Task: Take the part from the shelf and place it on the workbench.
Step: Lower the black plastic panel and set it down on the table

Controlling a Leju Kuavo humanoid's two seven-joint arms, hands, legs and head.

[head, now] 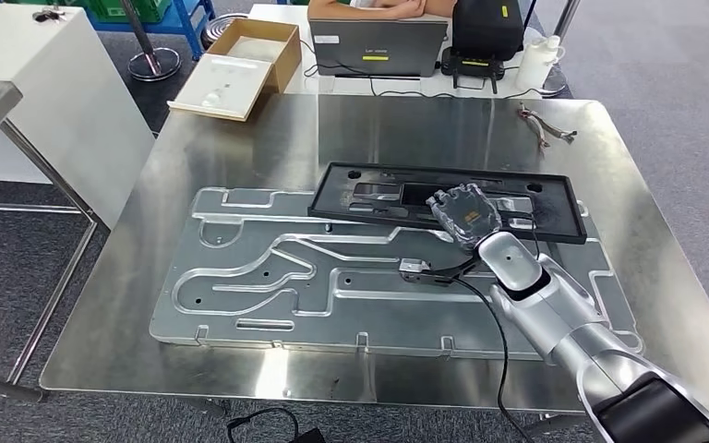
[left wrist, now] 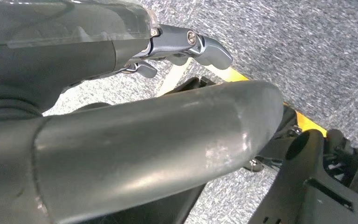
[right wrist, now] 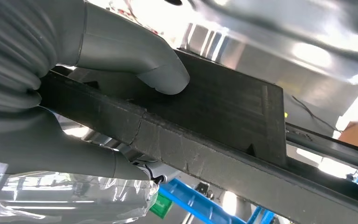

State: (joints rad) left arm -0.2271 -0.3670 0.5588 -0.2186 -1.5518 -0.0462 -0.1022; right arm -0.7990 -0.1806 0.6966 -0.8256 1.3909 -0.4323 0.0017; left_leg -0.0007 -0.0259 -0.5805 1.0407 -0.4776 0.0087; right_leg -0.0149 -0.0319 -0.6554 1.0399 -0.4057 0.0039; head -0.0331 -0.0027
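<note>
We have the black part, a long flat frame, held just right of the frame's centre in the head view, over the far edge of the grey metal plate that lies on the steel tabletop. Our right hand grips its near long edge: in the right wrist view the thumb presses on one face and the fingers curl under the other, pinching the rim. Whether the part already rests on the plate or hangs just above it, we cannot tell. To finish well, we judge we should lower it level, let the far edge settle first, then ease the fingers apart without dragging it. Our left hand hangs over the carpet, fingers open and holding nothing.
</note>
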